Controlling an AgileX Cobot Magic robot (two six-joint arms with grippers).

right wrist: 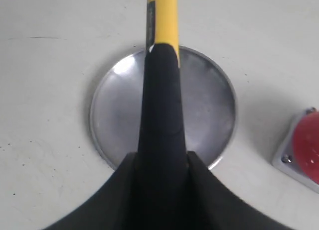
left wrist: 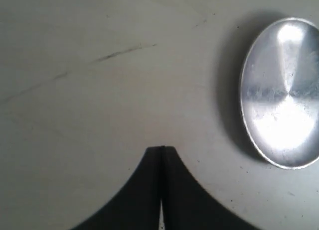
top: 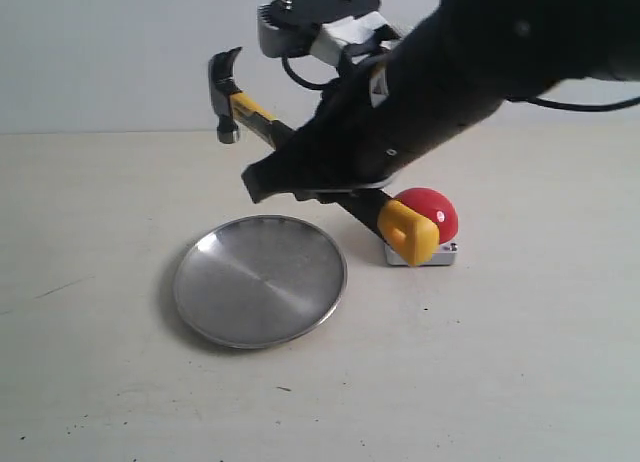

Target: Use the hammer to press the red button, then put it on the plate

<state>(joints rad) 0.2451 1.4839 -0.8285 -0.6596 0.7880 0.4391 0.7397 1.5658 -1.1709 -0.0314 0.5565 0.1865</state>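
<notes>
Hammer (right wrist: 162, 65) tight in the right gripper (right wrist: 160, 163), head high, near the plate (right wrist: 209, 105) (yellow end by the red button (top: 430, 210))

You lose the middle of the hammer (top: 250, 110) behind the right gripper (top: 290, 174) in the exterior view, its yellow end hides the red button (top: 436, 210) at the dome's eight o'clock, and a picture edge crops the plate (left wrist: 279, 90) in the left wrist view.
</notes>
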